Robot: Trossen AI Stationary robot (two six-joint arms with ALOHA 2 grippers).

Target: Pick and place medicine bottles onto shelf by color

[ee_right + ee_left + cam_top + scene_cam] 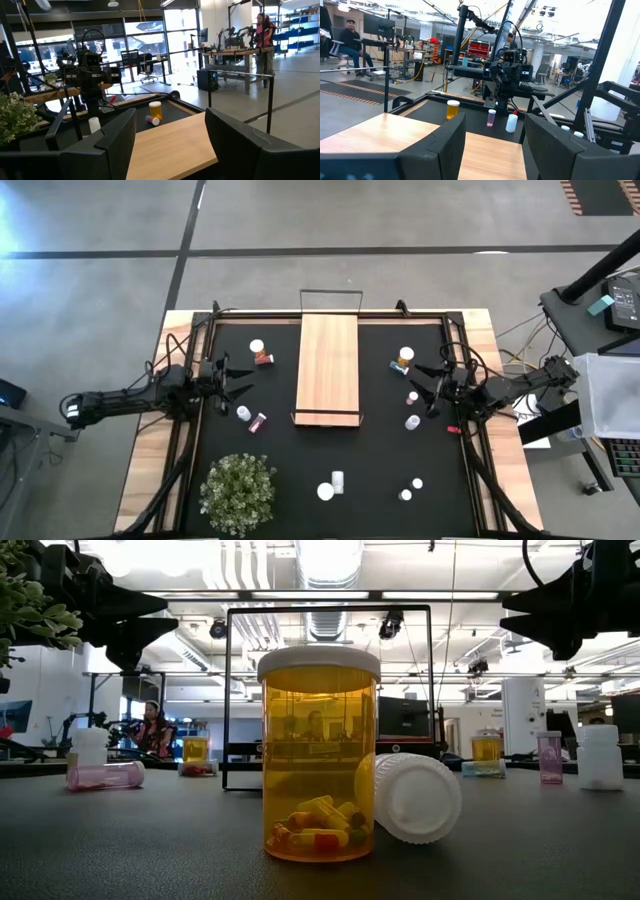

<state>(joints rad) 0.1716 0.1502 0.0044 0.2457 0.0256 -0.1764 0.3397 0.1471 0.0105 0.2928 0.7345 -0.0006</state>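
The light-wood shelf (328, 368) lies in the middle of the black mat, its black frame (330, 292) at the far end. Medicine bottles stand or lie scattered on the mat. To the shelf's left are a white-capped one (257, 346), a red one (264, 359) and a pink one (258, 422). To its right are an orange one (404, 358) and a white one (412, 421). Several more sit near the front edge, among them an upright orange bottle (320, 755). My left gripper (240, 380) and right gripper (420, 385) hover open on either side of the shelf, both holding nothing.
A potted green plant (238, 490) stands on the mat at the near left. A white bottle (408, 797) lies on its side against the orange one near the front edge. Black rails (470, 450) border the mat. People sit and stand in the room beyond the table.
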